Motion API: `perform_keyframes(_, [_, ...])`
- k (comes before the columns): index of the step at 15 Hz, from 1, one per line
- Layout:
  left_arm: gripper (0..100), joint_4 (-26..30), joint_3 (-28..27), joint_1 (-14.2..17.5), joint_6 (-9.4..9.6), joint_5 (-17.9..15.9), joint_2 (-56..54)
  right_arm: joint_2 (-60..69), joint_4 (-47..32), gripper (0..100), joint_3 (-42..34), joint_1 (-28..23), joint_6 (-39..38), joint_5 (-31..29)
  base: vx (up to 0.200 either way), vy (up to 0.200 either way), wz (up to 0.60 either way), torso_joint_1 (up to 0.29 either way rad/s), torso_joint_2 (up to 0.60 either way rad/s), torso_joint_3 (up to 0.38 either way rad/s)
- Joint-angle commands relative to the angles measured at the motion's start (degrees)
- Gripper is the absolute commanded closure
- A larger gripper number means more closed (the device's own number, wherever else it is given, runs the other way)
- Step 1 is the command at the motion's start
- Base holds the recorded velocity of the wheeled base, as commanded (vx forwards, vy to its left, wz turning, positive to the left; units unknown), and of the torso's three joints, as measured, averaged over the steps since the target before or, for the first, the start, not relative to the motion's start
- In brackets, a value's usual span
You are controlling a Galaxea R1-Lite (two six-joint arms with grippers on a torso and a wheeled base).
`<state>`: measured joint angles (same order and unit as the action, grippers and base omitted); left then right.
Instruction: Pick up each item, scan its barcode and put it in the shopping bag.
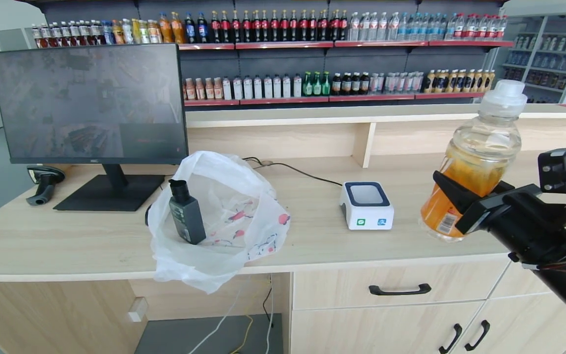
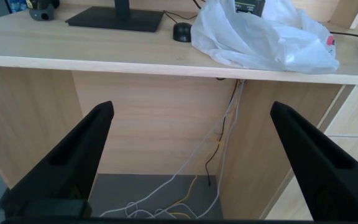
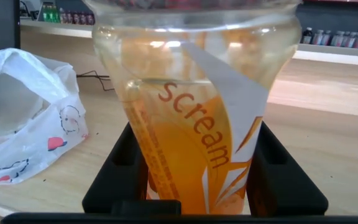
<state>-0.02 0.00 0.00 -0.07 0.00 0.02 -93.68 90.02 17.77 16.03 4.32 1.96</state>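
The orange drink bottle [image 1: 477, 152] was clamped between the black fingers [image 3: 114, 174] of the right gripper [image 1: 462, 199], which were closed on its lower half, one against each flank. It was held clear of the counter [image 1: 67, 241], above the right end and near the front edge. It leaned, with its white cap highest and tipped towards the back right. A small barcode patch showed low on its label, close to the base.

The white scanner box [image 1: 366, 204], with its dark-framed window facing up, stood on the counter near the front edge, apart from the bottle and towards the middle.

Further towards the left end lay the shopping bag [image 1: 224, 221], white plastic with red prints. Its mouth gaped open and part of it drooped over the front edge. Inside it a dark bottle with a black cap [image 1: 186, 211] stood leaning a little.

The left gripper [image 2: 191, 112] was held in front of and above the counter's front edge, facing the open space under it. Its fingers were spread wide with nothing between them.

A monitor [image 1: 89, 103] stood at the back left with a handheld scanner [image 1: 42, 186] beside its foot near the left end. A dark mouse [image 2: 182, 31] lay just to the left of the bag. A cable [image 1: 302, 173] ran along the back of the counter towards the scanner box.
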Motion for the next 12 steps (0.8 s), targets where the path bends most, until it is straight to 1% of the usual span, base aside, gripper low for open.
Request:
perform_keyframes(1, [0, -0.1, 0.0, 0.0, -0.01, 0.0, 0.0, -0.4, 0.0, 100, -0.2, 0.0, 0.0, 0.1, 0.000, 0.200, 0.00, -0.002, 0.01, -0.002])
perform_keyframes(10, [0, -0.1, 0.0, 0.0, -0.01, 0.0, 0.0, -1.0, 0.0, 100, -0.5, 0.1, -0.7, 0.1, 0.000, 0.200, 0.00, 0.006, 0.00, 0.002])
perform_keyframes(12, [0, -0.1, 0.0, 0.0, -0.01, 0.0, 0.0, -0.9, 0.0, 100, -0.5, 0.1, -0.7, 0.1, 0.000, 0.000, 0.00, 0.000, 0.00, 0.000])
